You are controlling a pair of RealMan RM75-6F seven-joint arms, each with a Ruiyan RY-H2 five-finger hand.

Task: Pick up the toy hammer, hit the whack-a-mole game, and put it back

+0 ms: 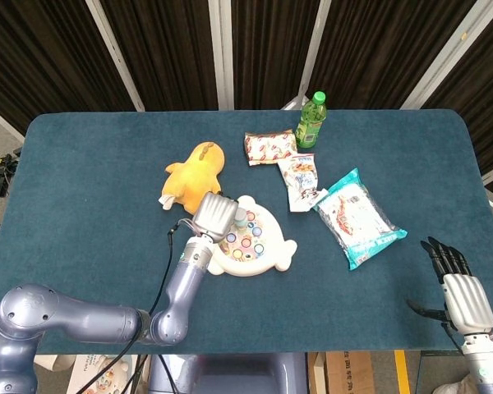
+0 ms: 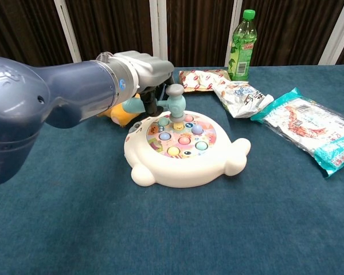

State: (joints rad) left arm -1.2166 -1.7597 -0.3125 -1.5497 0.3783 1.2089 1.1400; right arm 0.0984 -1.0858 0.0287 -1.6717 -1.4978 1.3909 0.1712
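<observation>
Left hand [image 2: 140, 71] is gripping the toy hammer [image 2: 175, 103] over the whack-a-mole game [image 2: 183, 150], frame centre; right hand [image 1: 460, 287] is resting open, lower right.

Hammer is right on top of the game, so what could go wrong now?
The hammer in the left hand sits on the buttons near the back edge of the game, so a crooked hit might slide off and miss. A hard hit might push the game across the table. The yellow plush toy lies just behind the hand, so swinging back could bump it.
</observation>
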